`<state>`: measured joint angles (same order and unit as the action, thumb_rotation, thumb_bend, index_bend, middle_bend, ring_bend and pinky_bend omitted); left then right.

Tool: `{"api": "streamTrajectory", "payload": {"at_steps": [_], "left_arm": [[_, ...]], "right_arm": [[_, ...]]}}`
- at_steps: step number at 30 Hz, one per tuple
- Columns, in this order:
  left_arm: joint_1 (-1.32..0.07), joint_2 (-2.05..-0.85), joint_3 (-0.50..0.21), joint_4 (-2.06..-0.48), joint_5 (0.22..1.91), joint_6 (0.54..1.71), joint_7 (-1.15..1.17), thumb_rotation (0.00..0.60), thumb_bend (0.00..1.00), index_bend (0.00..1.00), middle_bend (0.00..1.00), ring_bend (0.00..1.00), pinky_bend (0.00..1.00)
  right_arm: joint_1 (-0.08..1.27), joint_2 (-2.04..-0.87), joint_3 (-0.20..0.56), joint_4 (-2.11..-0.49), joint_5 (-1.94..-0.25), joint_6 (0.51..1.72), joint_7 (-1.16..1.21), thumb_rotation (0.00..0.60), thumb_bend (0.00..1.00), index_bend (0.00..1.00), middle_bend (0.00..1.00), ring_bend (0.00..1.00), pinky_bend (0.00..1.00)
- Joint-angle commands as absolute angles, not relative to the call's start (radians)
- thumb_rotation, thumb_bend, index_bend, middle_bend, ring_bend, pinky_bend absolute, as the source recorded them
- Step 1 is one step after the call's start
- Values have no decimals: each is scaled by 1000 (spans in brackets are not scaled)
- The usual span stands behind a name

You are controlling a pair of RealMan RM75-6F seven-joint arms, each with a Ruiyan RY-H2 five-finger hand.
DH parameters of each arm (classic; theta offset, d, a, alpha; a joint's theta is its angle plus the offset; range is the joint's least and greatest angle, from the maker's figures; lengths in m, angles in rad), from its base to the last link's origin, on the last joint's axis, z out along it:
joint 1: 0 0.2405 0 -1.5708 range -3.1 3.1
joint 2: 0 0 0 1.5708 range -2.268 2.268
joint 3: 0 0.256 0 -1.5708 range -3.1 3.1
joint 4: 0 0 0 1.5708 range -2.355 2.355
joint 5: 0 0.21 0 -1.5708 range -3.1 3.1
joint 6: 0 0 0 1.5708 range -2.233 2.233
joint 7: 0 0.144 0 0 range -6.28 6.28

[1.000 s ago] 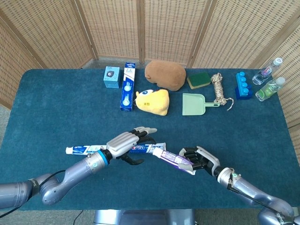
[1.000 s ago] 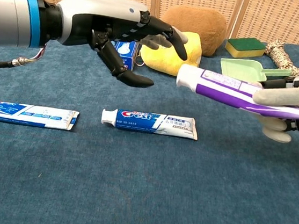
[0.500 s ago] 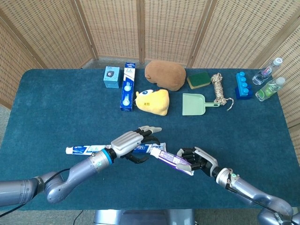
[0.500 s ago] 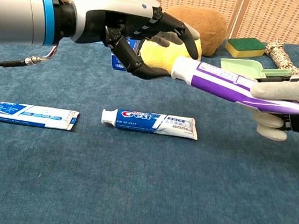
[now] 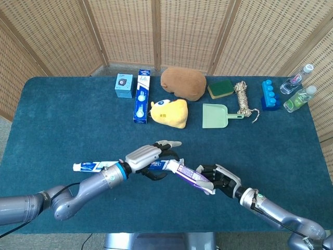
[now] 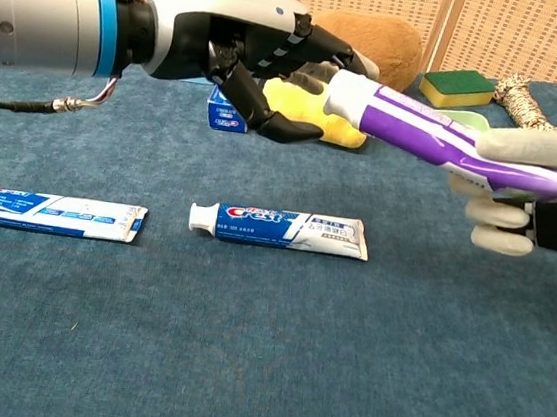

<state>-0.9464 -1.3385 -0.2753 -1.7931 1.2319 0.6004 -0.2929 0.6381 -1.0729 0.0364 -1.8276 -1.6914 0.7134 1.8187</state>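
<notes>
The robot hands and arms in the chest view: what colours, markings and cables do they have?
The left robot hand has a pale grey shell over the back and black fingers. Its silver-grey forearm carries a bright blue ring at the wrist, and a thin black cable hangs beneath. The right robot hand shows cream-white fingertips on a black body.

Both arms are smooth silver-grey tubes. The left arm (image 6: 39, 10) has a bright blue ring at the wrist, and a thin black cable with a metal plug runs along beneath it. The left hand (image 6: 251, 49) has a pale grey back, black jointed fingers and small dark screws. The right hand (image 6: 522, 191) is black with cream-white fingertips, and the head view shows a small green spot at its wrist.
</notes>
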Motion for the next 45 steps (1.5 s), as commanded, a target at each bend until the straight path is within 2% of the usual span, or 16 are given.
{"api": "streamTrajectory", "payload": {"at_steps": [1,11,16,30,45], "left_arm": [[-962,-1326,-286,-1783,1224,572,-322,600,386,257,0,0,0],[-1022,-1278,-324,-1744,1234,395,-480,600,385,258,0,0,0],[-1033,-1283,-334,-1722,1272,360,-533,600,385,257,0,0,0],[-1026,-1275,-340,-1736,1367,394,-617,600,386,242,0,0,0],[-1031,-1256,-285,-1745,1424,446,-632,600,385,242,0,0,0]], "right_arm": [[662,-1083,-2,-1805,-1722,740,1871,600,515,956,734,728,721],[699,-1106,-68,-1778,-1734,784,1940,600,516,956,733,730,721],[714,-1110,-87,-1781,-1728,801,1947,600,515,956,733,729,721],[747,-1115,-129,-1789,-1708,822,1946,600,516,955,733,730,721],[775,-1129,-170,-1774,-1705,839,1978,600,514,954,733,730,721]]}}
